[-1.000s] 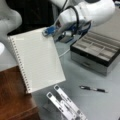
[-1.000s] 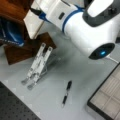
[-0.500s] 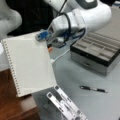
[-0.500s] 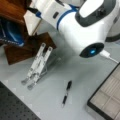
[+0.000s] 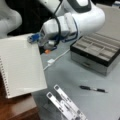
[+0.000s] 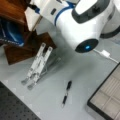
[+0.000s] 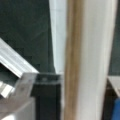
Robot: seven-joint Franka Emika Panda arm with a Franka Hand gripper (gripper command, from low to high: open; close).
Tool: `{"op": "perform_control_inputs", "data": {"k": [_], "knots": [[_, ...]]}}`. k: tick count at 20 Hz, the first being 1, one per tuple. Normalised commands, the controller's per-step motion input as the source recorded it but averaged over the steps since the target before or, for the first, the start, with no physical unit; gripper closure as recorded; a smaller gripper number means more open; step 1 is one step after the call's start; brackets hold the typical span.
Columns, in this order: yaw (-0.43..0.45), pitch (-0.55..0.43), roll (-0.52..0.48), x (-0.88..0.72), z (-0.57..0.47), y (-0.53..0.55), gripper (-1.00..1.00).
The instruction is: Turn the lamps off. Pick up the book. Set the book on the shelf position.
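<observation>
Gripper (image 5: pixel 35 38) at the upper right corner of the book (image 5: pixel 21 66), jaws closed on its edge. The book, a white spiral-bound notebook with its binding along a front view's left, is held tilted over the dark reddish-brown shelf block (image 5: pixel 17 108), its lower edge above the block's top. In a front view the book (image 6: pixel 31 17) shows edge-on beside the shelf block (image 6: pixel 17 51). On the grey desk (image 5: pixel 100 105): perforated metal stand (image 5: pixel 65 103), black pen (image 5: pixel 93 89), grey compartmented box (image 5: pixel 100 51), white cord switch (image 5: pixel 50 61).
</observation>
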Motion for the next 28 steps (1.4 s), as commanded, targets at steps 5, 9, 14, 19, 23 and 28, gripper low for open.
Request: {"op": "perform_control_inputs", "data": {"k": [5, 9, 14, 19, 23, 28], "knots": [[0.267, -0.103, 0.022, -0.45, 0.13, -0.36, 1.00], [0.285, -0.064, -0.001, -0.38, 0.12, -0.25, 1.00], [0.288, -0.050, -0.040, -0.26, 0.06, -0.14, 1.00], [0.276, -0.040, -0.061, -0.19, 0.05, -0.11, 1.00], [0.254, -0.049, -0.052, -0.22, 0.06, -0.13, 1.00], [0.246, -0.060, -0.054, -0.24, 0.05, -0.12, 1.00]]}}
